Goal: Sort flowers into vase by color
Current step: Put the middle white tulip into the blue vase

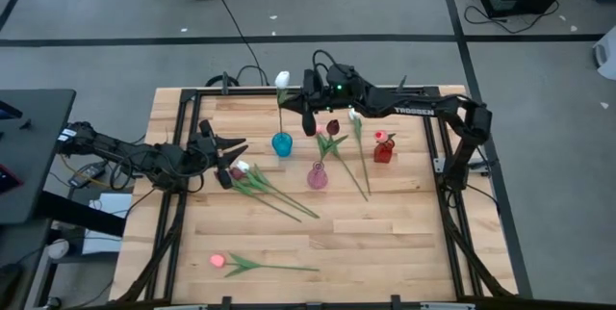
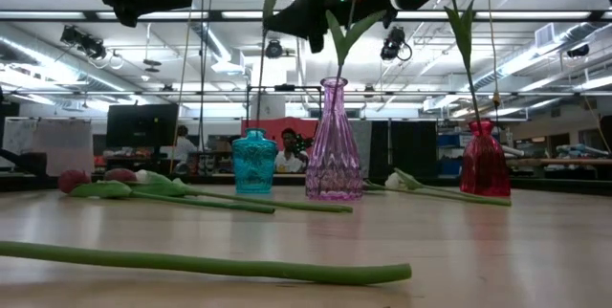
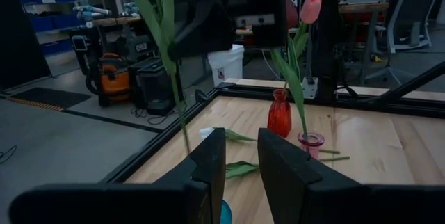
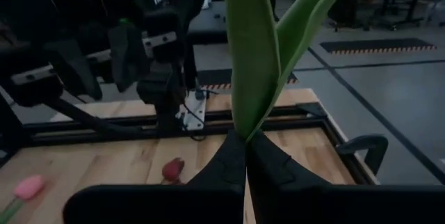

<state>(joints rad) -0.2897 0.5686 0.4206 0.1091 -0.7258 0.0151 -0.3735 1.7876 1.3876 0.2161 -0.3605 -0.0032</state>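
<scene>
Behind the right end effector (image 1: 310, 104), half-hidden white tulip (image 1: 282, 81)

high: straight down | low: table-level | wrists: forward | shared: pink vase (image 1: 317, 177)

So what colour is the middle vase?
Pink, with a diamond pattern; the low view shows it best.
</scene>
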